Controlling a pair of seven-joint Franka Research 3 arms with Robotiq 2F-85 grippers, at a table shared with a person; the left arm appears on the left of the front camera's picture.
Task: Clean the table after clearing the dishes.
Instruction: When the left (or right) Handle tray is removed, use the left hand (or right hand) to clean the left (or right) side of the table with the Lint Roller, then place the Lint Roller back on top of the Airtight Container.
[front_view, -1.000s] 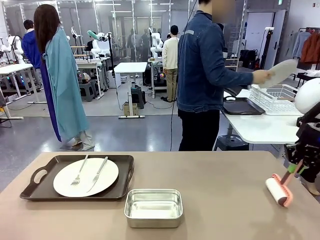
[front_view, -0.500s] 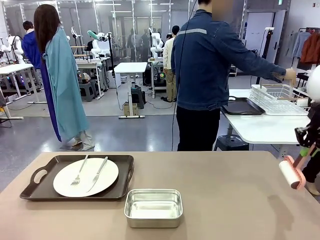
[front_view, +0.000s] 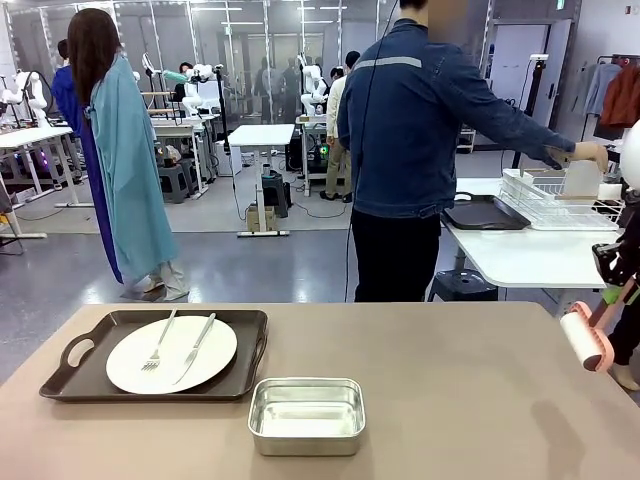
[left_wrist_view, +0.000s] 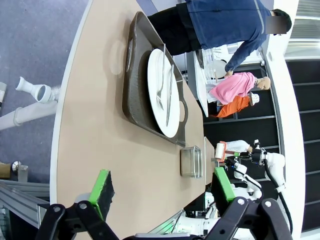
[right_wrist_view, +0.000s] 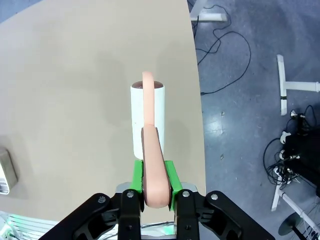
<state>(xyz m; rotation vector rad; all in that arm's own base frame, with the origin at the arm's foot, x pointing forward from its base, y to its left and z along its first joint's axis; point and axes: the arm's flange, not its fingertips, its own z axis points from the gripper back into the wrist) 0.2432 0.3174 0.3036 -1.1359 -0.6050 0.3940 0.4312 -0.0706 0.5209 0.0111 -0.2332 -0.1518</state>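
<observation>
Over matte table (right_wrist_view: 70, 75), right pincer (right_wrist_view: 154, 174) grips cylindrical roller (right_wrist_view: 140, 125).

right gripper (right_wrist_view: 154, 182): green pads clamp the pink handle of lint roller (right_wrist_view: 147, 117) | white roll just ahead of jaws, above table (right_wrist_view: 70, 75) | steel pan (right_wrist_view: 6, 172) well left of jaws

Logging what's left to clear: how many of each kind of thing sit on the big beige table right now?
Tray: 1
Plate: 1
Fork: 1
Knife: 1
Steel pan: 1
Total: 5
Lint roller, held in the air by the right gripper: not counted.
</observation>
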